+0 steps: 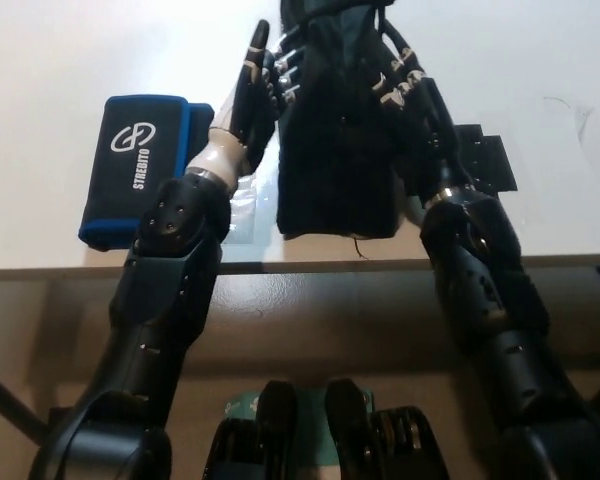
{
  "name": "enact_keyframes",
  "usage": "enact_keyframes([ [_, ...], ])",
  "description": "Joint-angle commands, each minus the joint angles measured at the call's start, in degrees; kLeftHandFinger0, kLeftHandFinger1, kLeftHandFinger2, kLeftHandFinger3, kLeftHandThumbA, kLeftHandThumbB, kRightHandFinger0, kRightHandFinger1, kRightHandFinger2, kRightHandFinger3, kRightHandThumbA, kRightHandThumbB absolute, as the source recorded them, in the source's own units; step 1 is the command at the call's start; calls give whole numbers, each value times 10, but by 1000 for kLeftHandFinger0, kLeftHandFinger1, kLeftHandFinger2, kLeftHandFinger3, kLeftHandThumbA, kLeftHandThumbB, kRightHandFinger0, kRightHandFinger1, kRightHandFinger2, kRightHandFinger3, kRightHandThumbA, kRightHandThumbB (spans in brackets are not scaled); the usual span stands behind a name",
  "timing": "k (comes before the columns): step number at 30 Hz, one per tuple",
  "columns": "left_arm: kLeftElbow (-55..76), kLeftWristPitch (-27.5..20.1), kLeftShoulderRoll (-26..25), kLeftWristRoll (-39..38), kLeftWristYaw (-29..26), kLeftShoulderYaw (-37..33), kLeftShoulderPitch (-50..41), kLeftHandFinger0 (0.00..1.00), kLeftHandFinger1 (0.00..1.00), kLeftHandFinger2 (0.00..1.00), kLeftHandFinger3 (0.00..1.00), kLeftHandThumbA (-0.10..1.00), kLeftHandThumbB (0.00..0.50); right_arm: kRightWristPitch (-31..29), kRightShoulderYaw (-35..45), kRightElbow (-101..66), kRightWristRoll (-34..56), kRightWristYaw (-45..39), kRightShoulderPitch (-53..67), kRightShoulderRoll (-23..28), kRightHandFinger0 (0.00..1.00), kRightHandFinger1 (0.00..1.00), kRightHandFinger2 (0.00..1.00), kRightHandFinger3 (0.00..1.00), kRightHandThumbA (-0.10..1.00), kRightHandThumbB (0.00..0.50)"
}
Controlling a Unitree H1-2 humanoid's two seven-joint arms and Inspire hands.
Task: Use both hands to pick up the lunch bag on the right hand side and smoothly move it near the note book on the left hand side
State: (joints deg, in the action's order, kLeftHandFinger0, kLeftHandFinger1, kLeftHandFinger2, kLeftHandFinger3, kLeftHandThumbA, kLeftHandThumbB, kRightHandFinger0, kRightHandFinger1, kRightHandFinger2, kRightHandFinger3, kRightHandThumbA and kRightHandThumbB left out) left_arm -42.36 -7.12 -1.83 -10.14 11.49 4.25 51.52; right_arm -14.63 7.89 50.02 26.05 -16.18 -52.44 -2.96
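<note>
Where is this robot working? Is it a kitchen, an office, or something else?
Hard to say; probably a lab or test bench. All that shows is a plain white table with a dark lunch bag held between the left hand and right hand, and a blue-edged case.

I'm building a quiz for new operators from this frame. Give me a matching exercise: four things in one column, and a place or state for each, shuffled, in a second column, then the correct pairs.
Things:
1. lunch bag
2. blue-edged case
3. left hand
4. right hand

Places or states:
A. pressed against the bag's right side
B. lying on the table at picture left, white logo up
C. held between both hands, dark fabric
D. flat against the bag's left side, fingers pointing up

Pairs: 1-C, 2-B, 3-D, 4-A
</note>
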Motion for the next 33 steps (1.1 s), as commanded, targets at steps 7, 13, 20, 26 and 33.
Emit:
enact_keyframes([
  [7,95,-19,-15,-5,-14,15,-23,1000,1000,1000,1000,1000,374,-33,-13,53,-17,-42,-72,-41,1000,1000,1000,1000,1000,344],
  [13,139,-14,-25,-10,-21,27,-48,1000,1000,1000,1000,1000,378,-38,-11,77,-22,-38,-84,-60,1000,1000,1000,1000,1000,355],
  [20,176,5,-31,-22,-13,33,-69,1000,1000,1000,1000,1000,358,-27,-8,82,-21,-35,-84,-71,1000,1000,1000,1000,1000,376],
  [26,193,9,-41,-25,-16,39,-81,1000,1000,1000,1000,1000,372,-33,-18,85,-37,-30,-85,-79,1000,1000,1000,1000,1000,344],
  [33,196,6,-49,-24,-12,37,-86,1000,1000,1000,1000,1000,325,-38,-18,89,-47,-24,-83,-83,1000,1000,1000,1000,1000,359],
])
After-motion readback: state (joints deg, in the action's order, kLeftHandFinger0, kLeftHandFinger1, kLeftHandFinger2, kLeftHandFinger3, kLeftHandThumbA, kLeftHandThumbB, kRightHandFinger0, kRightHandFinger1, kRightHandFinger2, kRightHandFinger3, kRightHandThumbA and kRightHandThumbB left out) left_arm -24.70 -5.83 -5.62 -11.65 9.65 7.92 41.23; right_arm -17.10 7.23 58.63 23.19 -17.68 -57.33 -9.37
